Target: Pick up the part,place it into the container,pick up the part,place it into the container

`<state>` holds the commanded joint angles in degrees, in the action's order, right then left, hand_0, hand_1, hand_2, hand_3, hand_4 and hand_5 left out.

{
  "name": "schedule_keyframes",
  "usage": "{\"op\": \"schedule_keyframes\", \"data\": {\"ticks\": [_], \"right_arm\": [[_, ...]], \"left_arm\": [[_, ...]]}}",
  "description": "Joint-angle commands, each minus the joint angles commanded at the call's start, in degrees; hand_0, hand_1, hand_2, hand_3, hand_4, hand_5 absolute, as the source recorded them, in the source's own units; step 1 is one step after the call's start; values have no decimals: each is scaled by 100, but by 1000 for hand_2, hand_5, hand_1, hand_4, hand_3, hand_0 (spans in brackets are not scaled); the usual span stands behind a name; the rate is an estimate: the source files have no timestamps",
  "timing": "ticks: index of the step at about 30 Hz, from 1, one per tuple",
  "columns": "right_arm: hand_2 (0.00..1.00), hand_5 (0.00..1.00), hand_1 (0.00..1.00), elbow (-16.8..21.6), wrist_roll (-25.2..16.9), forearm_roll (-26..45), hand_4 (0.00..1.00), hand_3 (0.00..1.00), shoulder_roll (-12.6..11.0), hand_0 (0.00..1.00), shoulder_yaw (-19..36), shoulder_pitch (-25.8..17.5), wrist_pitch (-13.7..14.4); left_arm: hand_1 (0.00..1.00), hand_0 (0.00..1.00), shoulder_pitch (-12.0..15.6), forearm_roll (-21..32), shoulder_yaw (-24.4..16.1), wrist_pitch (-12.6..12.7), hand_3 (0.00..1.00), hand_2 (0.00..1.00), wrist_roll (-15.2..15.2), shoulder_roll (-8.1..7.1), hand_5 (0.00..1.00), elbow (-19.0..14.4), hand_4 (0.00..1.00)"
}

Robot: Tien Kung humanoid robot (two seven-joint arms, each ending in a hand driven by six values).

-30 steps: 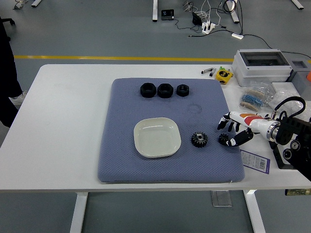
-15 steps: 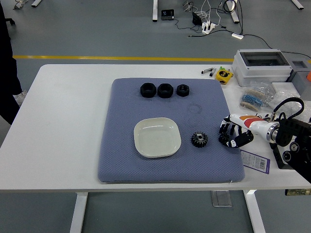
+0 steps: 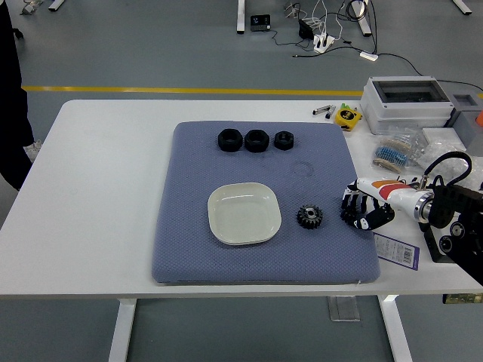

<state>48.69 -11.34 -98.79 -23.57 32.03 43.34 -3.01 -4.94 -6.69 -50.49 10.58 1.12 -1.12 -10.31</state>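
No writing can be read anywhere: the purple card (image 3: 395, 250) at the right edge of the blue mat (image 3: 260, 204) carries print and a small code patch, but it is too small to make out, and the grey box (image 3: 407, 94) and yellow tape measure (image 3: 347, 116) at the table's far right show no legible brand. Since half a second ago the right hand (image 3: 367, 210) has tightened over the small black gear (image 3: 352, 213) at the mat's right edge — its fingers (image 3: 361, 219) are now curled down around the part, gripping it, where a second ago they were spread above it. The gear is mostly hidden under the hand, so how firmly it is held cannot be told, and it is not clear whether it rests on the mat or is lifted. A second black gear (image 3: 309, 216) lies just to the left, apart from the hand, between it and the pale square dish (image 3: 244, 213) in the middle of the mat; the dish holds nothing. Three black nuts (image 3: 255, 140) sit in a row near the mat's far edge, unchanged. The white table (image 3: 106, 188) is bare to the left of the mat — wide open room there — while the right side is crowded with the box, bags and the arm's own mount. A dark-clothed person (image 3: 13, 98) stands at the picture's left edge, hands not visible.
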Motion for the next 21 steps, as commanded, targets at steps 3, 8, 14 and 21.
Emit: {"op": "schedule_keyframes", "data": {"ticks": [3, 8, 14, 21], "right_arm": [[449, 42, 306, 1, -11, 2, 850, 483, -6, 87, 1, -7, 0], [424, 24, 251, 25, -86, 49, 873, 480, -32, 43, 33, -31, 36], [416, 24, 226, 109, -177, 116, 880, 482, -54, 21, 84, -56, 94], [414, 26, 228, 320, -201, 169, 885, 482, -75, 18, 97, -14, 124]], "left_arm": [[713, 762, 1, -13, -15, 2, 591, 748, 1, 2, 624, 0, 689], [712, 763, 15, -47, -27, 2, 591, 748, 5, 0, 623, 0, 689], [711, 761, 27, -87, -38, 2, 591, 748, 11, -7, 625, 0, 690], [710, 762, 46, -177, -93, 12, 591, 747, 29, -16, 623, 0, 688]]}}
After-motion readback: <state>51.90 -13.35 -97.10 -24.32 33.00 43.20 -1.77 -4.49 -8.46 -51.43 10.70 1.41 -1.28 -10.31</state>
